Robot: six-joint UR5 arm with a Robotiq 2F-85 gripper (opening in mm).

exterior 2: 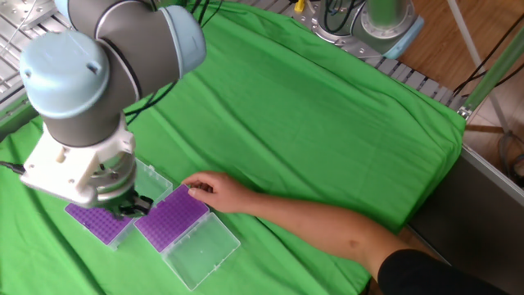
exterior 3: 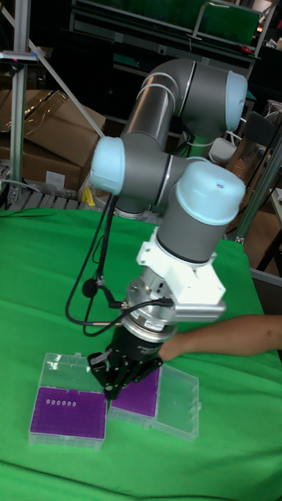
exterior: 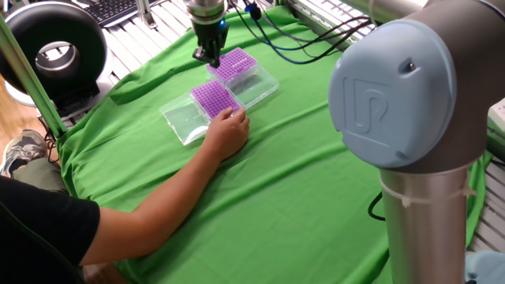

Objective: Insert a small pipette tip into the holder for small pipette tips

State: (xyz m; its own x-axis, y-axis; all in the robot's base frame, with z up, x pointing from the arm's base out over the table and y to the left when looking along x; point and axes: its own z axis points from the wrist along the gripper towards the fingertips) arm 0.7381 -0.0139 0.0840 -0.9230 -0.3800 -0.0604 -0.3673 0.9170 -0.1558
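Two purple racks sit on the green cloth [exterior: 300,205] that covers my bench, each an oblong block pierced with a fine grid of tiny holes and seated in a clear plastic box. The holder for small pipette tips [exterior: 215,98] [exterior 2: 171,218] [exterior 3: 135,394] lies nearer the person, its clear hinged lid [exterior: 183,121] [exterior 2: 201,251] [exterior 3: 178,404] folded flat open beside it. The second rack [exterior: 234,64] [exterior 2: 98,221] [exterior 3: 68,412] lies just beside it, with a short row of pale tips standing near one edge in the tall fixed view. One human hand [exterior: 226,134] [exterior 2: 214,191] rests its fingertips against the holder's box. The cloth is soft and wrinkled.

My end effector [exterior: 209,55] [exterior 2: 129,206] [exterior 3: 110,384] points down, its dark fingers tapering close together. It hangs between the two racks in the tall fixed view. I cannot tell whether it is closed on a tip or touches either rack.
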